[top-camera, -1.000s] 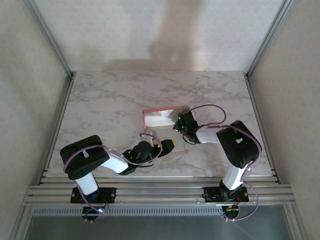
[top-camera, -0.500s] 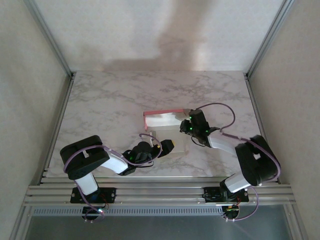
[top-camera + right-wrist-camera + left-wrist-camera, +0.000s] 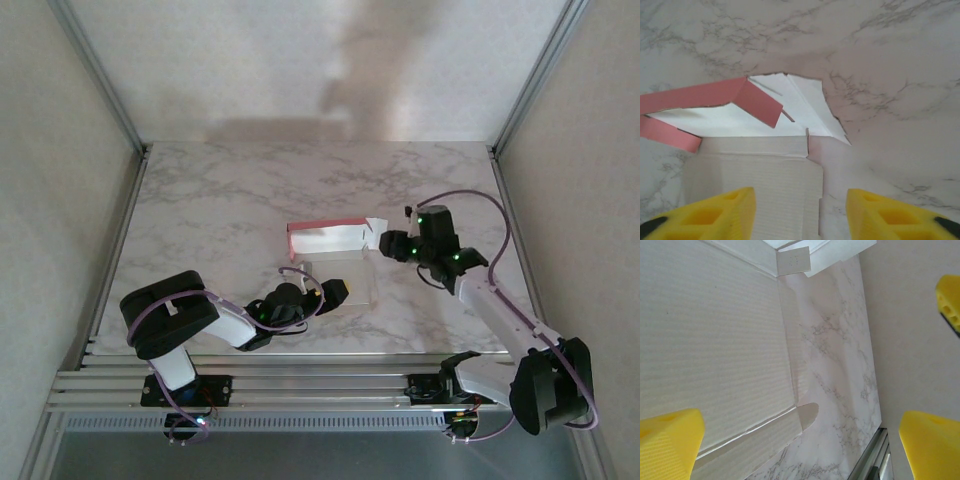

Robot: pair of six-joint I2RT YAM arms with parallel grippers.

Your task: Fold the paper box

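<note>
Right wrist — paper box [image 3: 750,170] lies ahead of parted right jaws.

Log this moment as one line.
box: partly folded, far wall up | left tool: open, at near edge | right tool: open, empty, by right flap

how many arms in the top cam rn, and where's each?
2. The left arm lies low, reaching the near edge of the paper box. The right arm stretches to its right side. None seems hidden.

The paper box [image 3: 325,240] is white and pink. The table [image 3: 220,200] is grey-veined white marble. The right gripper [image 3: 799,200] has yellow fingers [image 3: 710,215].
</note>
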